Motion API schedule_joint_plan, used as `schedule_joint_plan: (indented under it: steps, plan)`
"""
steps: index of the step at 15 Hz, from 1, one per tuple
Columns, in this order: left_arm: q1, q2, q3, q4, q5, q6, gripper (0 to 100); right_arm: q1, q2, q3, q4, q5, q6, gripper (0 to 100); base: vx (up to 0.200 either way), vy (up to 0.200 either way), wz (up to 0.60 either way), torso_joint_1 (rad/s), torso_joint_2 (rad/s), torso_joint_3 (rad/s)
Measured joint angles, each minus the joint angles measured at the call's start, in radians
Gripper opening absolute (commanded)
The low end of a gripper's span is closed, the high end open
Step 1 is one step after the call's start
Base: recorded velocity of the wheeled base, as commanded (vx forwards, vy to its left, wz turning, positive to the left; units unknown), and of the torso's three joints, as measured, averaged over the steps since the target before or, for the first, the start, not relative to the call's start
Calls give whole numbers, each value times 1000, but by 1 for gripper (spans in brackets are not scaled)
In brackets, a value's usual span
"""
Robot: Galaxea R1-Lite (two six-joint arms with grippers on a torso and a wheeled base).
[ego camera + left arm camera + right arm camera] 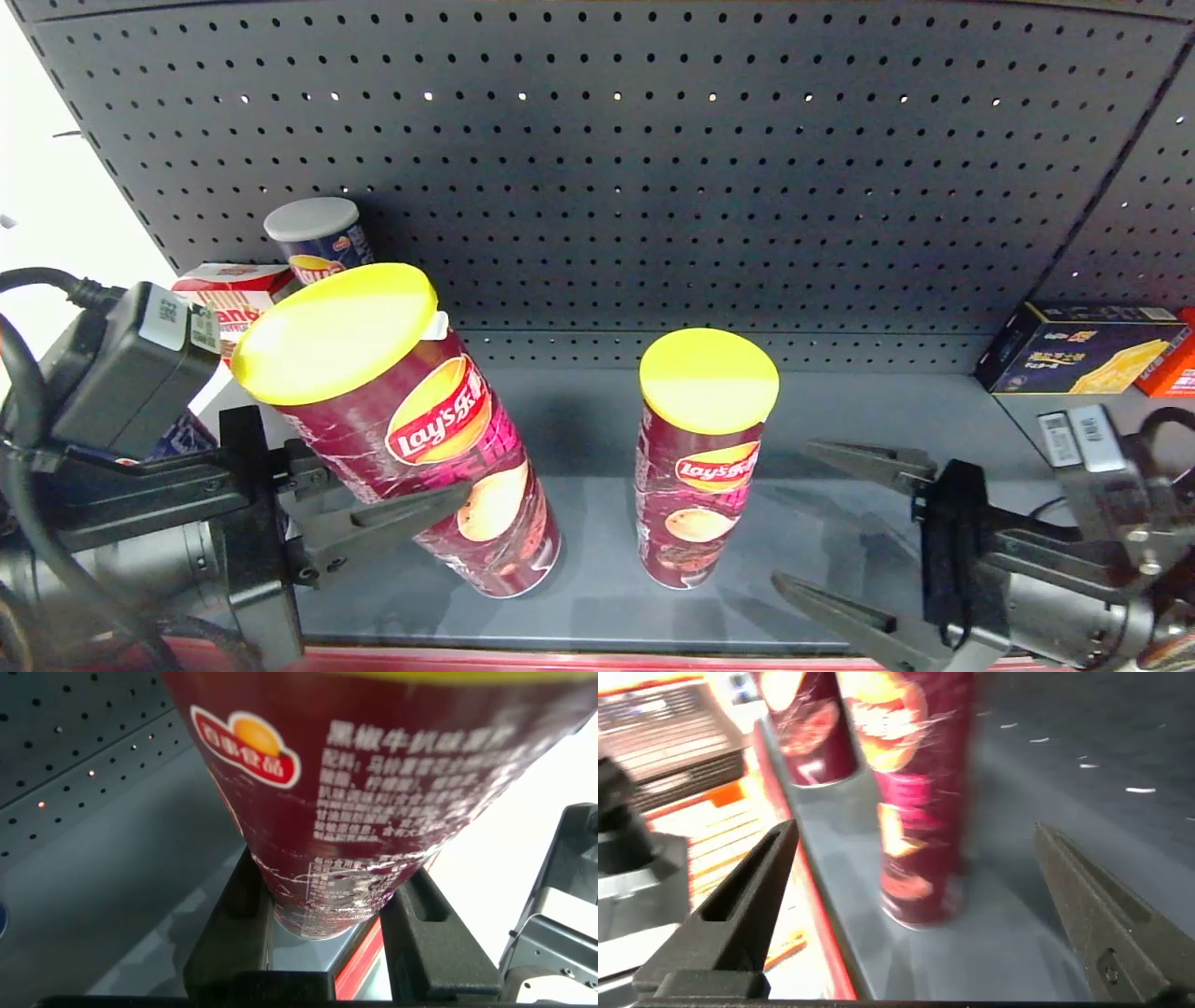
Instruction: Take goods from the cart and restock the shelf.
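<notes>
My left gripper [397, 490] is shut on a maroon chip can with a yellow lid [401, 420]. That can leans left, its base low over the front of the grey shelf [597, 583]; I cannot tell whether it touches. In the left wrist view the can [374, 803] sits between the gripper's [332, 929] dark fingers. A second, identical can [702, 467] stands upright mid-shelf. My right gripper [798, 518] stands open just right of it, with nothing in it. The right wrist view has the upright can [920, 812] ahead of the open gripper [915, 833] and the held can [808, 728] beyond.
A small blue can with a grey lid [316, 235] and a red-and-white box [233, 291] stand at the back left. A dark blue box [1083, 355] and an orange box [1178, 369] lie at the right. A pegboard wall [597, 168] closes the back. The shelf's front lip is red.
</notes>
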Motion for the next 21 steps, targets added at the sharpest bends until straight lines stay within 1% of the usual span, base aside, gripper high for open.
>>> schedule_joint_plan:
  steps: [2,4,5,6,8,10,13,14,16,19,20,21]
  plan:
    - [0,-7,1,1,0,0,0,-104,-124,52,43,-1,-3,100,0,0,0,0,0,0]
    - [0,-11,3,0,-1,0,0,-228,-251,83,131,-31,-6,100,0,0,0,0,0,0]
    - [0,-12,3,0,-3,1,0,-280,-319,92,193,-82,-6,100,0,0,0,0,0,0]
    - [0,-13,4,0,-4,1,0,-310,-384,97,256,-148,-8,100,0,0,0,0,0,0]
    - [0,-13,6,0,-5,1,0,-338,-520,104,417,-260,-10,100,0,0,0,0,0,0]
    - [0,-13,6,-1,-5,1,0,-349,-671,105,611,-311,-12,100,0,0,0,0,0,0]
    - [-1,-13,7,-1,-5,1,0,-371,-932,95,948,-383,-13,100,0,0,0,0,0,0]
    - [-1,-14,8,0,-5,1,0,-389,-1012,92,1032,-408,-13,100,0,0,0,0,0,0]
    - [-2,-16,8,0,-5,1,0,-455,-1142,96,1150,-430,-13,100,0,0,0,0,0,0]
    - [-5,-21,8,0,-5,1,0,-559,-1317,117,1304,-436,-7,100,0,0,0,0,0,0]
    - [-5,-23,8,0,-5,1,0,-585,-1370,139,1338,-447,-2,100,0,0,0,0,0,0]
    - [-5,-25,8,0,-5,1,0,-600,-1404,163,1330,-478,-3,100,0,0,0,0,0,0]
